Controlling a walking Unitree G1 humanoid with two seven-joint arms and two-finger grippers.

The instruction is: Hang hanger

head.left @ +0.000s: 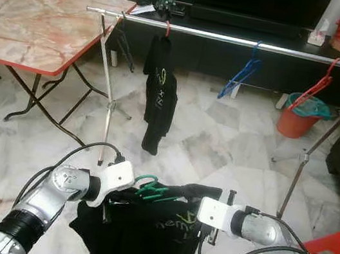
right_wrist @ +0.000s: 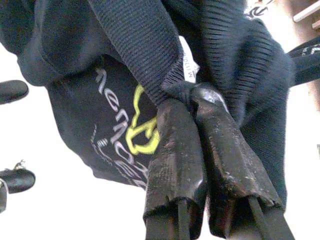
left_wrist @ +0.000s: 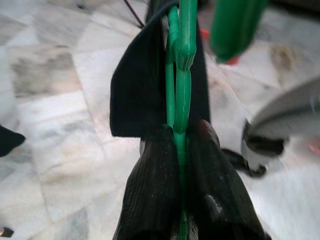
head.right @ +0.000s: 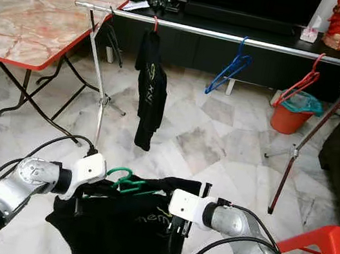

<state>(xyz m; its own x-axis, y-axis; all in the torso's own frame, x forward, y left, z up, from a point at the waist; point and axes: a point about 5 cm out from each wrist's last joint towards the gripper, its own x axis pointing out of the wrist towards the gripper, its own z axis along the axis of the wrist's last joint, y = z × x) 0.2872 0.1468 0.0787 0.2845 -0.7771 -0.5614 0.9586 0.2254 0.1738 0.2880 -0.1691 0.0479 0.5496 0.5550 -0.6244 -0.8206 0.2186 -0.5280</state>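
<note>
Over grey-veined white marble floor (head.left: 218, 148), before the chrome clothes rail (head.left: 249, 43), my left gripper (left_wrist: 181, 145) pinches the green plastic hanger (left_wrist: 181, 90) and my right gripper (right_wrist: 192, 102) clamps the black logo shirt (right_wrist: 120, 125).

Rail (head.left: 237, 40): bare stretch lay between hung black shirt (head.left: 159, 93) and blue hanger (head.left: 243, 74).
Right end: red hanger (head.left: 317, 86) occupied it.
Left: table (head.left: 38, 20) crowded the rack.

marble floor (head.left: 218, 148) | marble-top table (head.left: 38, 20) | dark TV console (head.left: 247, 55)
</note>
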